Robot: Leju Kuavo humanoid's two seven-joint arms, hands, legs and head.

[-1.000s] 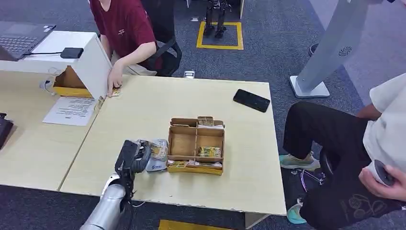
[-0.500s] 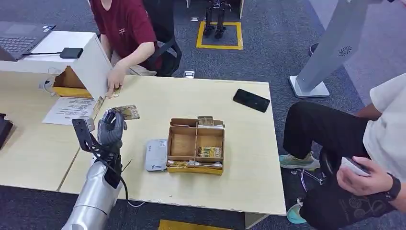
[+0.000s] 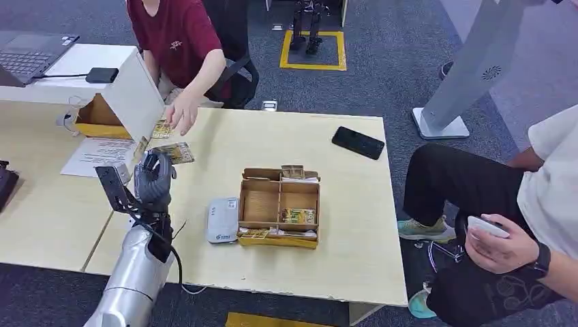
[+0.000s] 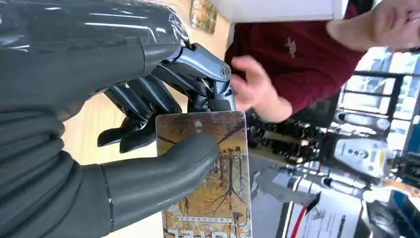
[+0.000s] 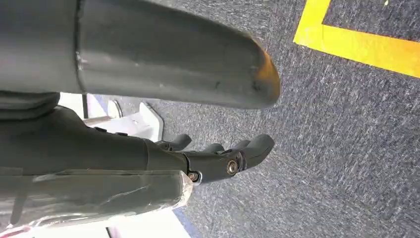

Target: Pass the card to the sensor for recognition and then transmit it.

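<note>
My left hand [image 3: 154, 180] is raised over the table's left part and pinches a brown-and-yellow picture card [image 3: 178, 153] between thumb and fingers. In the left wrist view the thumb [image 4: 163, 171] presses on the card [image 4: 218, 193], with the darker fingers [image 4: 148, 106] behind it. A person in a red shirt stretches a hand [image 3: 183, 114] out just beyond the card, a little apart from it. The white card sensor [image 3: 222, 220] lies flat on the table, right of my hand. My right hand [image 5: 218, 157] hangs over grey carpet, its fingers loosely apart and holding nothing.
A cardboard organiser box [image 3: 279, 204] with several cards stands beside the sensor. A black phone [image 3: 358, 142] lies at the far right of the table. A white stand with a cardboard box [image 3: 109, 109] sits at the left. A seated person [image 3: 518, 204] is close on the right.
My left hand lifted the card off the sensor and carried it up and to the left toward the person in red. That person's hand rose from the table toward the card.
</note>
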